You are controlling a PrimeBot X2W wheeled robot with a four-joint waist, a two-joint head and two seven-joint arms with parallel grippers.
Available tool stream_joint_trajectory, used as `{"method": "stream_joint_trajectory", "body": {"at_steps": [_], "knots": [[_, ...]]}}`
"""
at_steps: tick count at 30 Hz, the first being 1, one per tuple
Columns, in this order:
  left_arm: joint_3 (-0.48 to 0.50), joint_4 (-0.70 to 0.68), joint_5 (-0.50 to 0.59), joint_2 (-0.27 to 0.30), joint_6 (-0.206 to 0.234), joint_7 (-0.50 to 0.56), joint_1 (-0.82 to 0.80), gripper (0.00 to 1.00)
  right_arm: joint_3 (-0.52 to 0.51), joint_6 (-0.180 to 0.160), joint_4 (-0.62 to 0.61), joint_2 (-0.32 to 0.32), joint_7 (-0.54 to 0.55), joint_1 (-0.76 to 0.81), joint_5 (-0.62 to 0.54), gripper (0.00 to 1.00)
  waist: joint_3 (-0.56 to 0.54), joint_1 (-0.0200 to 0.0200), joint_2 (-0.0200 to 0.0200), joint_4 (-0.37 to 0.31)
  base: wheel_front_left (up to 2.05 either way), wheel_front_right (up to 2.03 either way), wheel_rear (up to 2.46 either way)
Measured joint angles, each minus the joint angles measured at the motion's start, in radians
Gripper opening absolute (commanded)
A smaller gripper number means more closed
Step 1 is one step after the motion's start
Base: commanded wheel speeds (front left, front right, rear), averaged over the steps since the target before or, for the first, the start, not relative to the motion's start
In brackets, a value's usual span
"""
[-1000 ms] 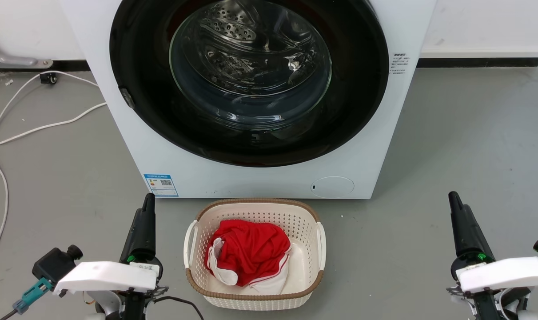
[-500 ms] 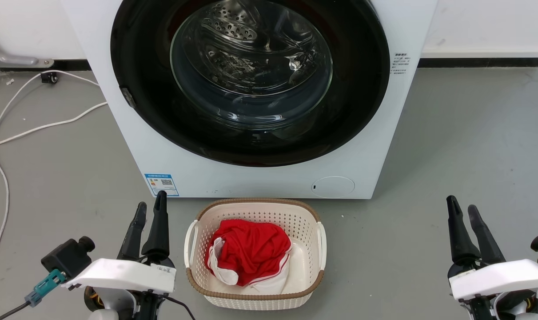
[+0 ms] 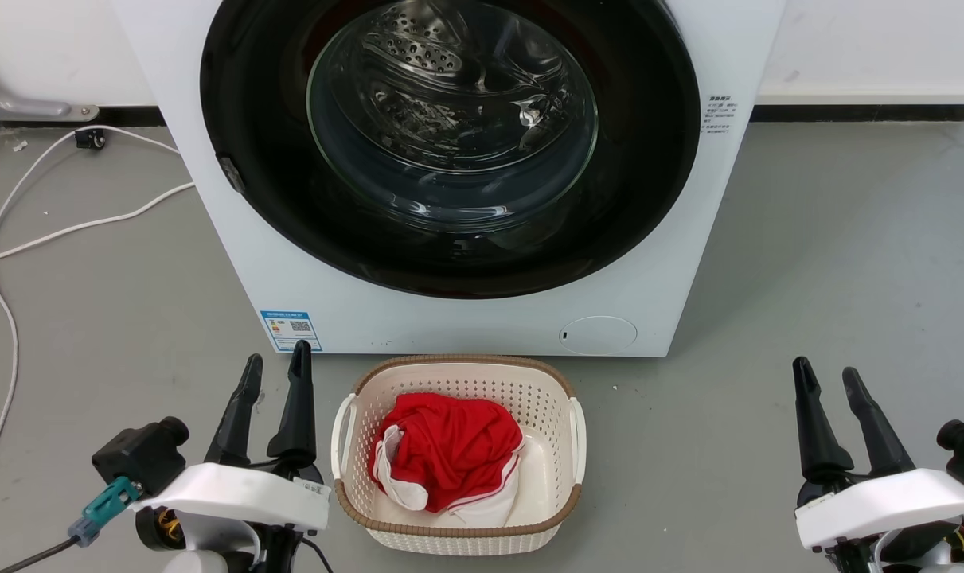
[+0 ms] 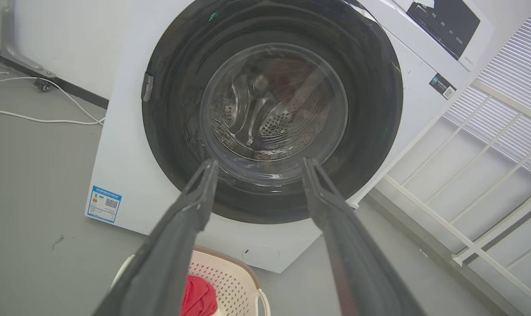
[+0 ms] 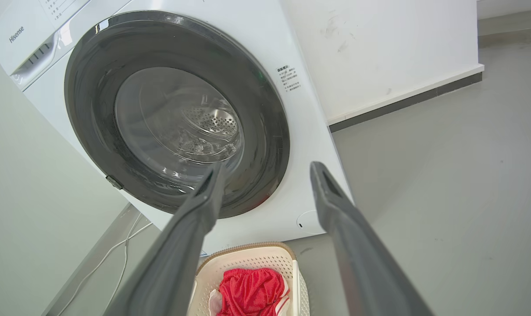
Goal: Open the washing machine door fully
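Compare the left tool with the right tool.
The left tool stands close beside the basket, its tips near the blue label; the right tool stands well apart from the basket, over bare floor. The left tool leans right in the head view; the right tool leans left. Both are open and hold nothing; the washing machine door is shut.

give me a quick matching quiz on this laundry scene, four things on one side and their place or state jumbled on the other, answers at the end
Things
1. large round glossy black washing machine door
2. crumpled red cloth
3. left hand
4. small blue label

Place or state
A. lying in the cream perforated plastic basket
B. shut against the white washing machine
C. fingers apart, holding nothing
D. stuck on the machine's lower front

Pairs: 1-B, 2-A, 3-C, 4-D
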Motion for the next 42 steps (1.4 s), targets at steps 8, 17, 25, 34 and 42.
{"method": "stream_joint_trajectory", "body": {"at_steps": [8, 17, 25, 34, 42], "knots": [[-0.01, -0.002, 0.093, 0.003, 0.005, -0.022, -0.001, 1.0, -0.003, 0.0, -0.016, 0.0, 0.005, 0.012, -0.096, 1.0, 0.001, 0.0, 0.0, 0.001, 0.0, 0.0, 0.0], [-0.015, -0.002, 0.179, 0.004, 0.006, -0.044, -0.004, 1.0, -0.005, 0.0, -0.03, 0.001, 0.006, 0.018, -0.185, 1.0, 0.001, 0.0, 0.0, 0.002, 0.0, 0.0, 0.0], [-0.023, -0.002, 0.255, 0.004, 0.006, -0.061, -0.005, 1.0, -0.01, 0.0, -0.038, 0.001, 0.006, 0.022, -0.255, 1.0, 0.001, 0.0, 0.0, 0.003, 0.0, 0.0, 0.0], [-0.026, -0.002, 0.33, 0.004, 0.006, -0.079, -0.013, 1.0, -0.011, 0.0, -0.046, 0.001, -0.002, 0.028, -0.321, 1.0, 0.0, 0.0, 0.0, 0.005, 0.0, 0.0, 0.0], [-0.026, 0.003, 0.396, 0.003, 0.011, -0.096, -0.013, 1.0, -0.012, 0.0, -0.048, 0.002, -0.007, 0.033, -0.378, 1.0, -0.001, 0.0, 0.0, 0.006, 0.0, 0.0, 0.0]]}}
